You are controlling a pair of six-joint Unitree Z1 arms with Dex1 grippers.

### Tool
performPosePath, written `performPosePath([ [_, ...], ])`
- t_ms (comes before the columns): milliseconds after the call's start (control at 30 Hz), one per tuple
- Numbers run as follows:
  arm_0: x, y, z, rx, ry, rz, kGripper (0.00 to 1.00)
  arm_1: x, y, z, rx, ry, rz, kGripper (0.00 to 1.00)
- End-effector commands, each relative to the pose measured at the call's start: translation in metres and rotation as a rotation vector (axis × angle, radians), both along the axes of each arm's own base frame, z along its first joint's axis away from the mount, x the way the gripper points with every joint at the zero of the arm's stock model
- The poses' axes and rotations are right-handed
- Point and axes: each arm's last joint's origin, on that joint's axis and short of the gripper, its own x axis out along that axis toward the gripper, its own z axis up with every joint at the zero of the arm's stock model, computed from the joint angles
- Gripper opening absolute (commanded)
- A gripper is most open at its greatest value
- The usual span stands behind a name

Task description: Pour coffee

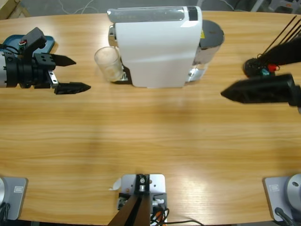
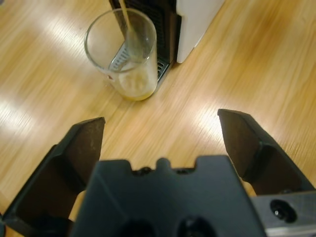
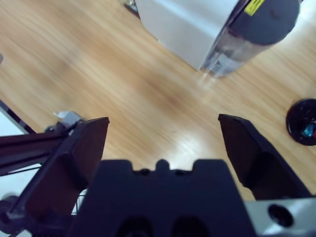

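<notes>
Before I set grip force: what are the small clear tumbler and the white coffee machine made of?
The small clear tumbler looks like smooth glass, though clear plastic is possible: the wood shows through its wall. The white coffee machine appears to be matte moulded plastic, with an even, seamless shell.

Glossy wood table (image 1: pixel 155 141), clear glass tumbler (image 1: pixel 108 62), white plastic machine (image 1: pixel 157 49)
</notes>
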Motion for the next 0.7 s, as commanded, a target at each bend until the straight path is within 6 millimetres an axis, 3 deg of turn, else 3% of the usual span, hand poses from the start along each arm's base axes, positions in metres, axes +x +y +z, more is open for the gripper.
performPosePath([
  [33, -0.001, 0.0, 0.001, -0.006, -0.018, -0.027, 1.0, -0.018, -0.018, -0.053, 0.008, 0.083, 0.043, 1.0],
  [200, 0.0, 0.002, -0.005, 0.005, 0.002, -0.017, 1.0, -0.019, -0.021, -0.062, 0.02, 0.078, 0.037, 1.0],
  [700, 0.004, 0.002, -0.009, 0.019, 0.016, 0.004, 1.0, -0.025, -0.032, -0.057, 0.001, 0.085, 0.027, 1.0],
])
